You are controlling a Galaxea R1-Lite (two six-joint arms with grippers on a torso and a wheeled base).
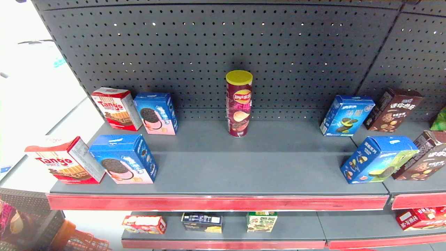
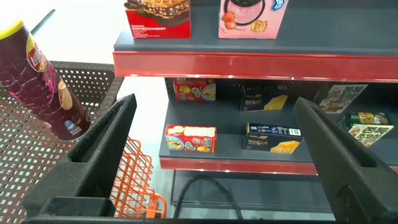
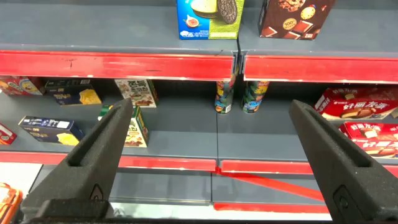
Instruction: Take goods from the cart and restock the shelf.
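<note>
A maroon chip can (image 1: 239, 104) with a yellow lid stands upright at the back middle of the grey shelf (image 1: 244, 170). Another maroon chip can (image 2: 42, 81) leans tilted in the black mesh cart (image 2: 37, 149), off to the side of my left gripper (image 2: 217, 155). That gripper is open with nothing between its black fingers (image 2: 102, 155) and faces the lower shelves. My right gripper (image 3: 211, 155) is also open and holds nothing, level with the lower shelves under the red shelf edge (image 3: 118, 64).
Wafer and cookie boxes (image 1: 122, 162) line the shelf's left end, blue and brown boxes (image 1: 378, 158) its right end. The wide middle strip holds just the can. Small boxes (image 1: 201, 222) sit on the shelf below. An orange basket (image 2: 137, 180) forms the lower part of the cart.
</note>
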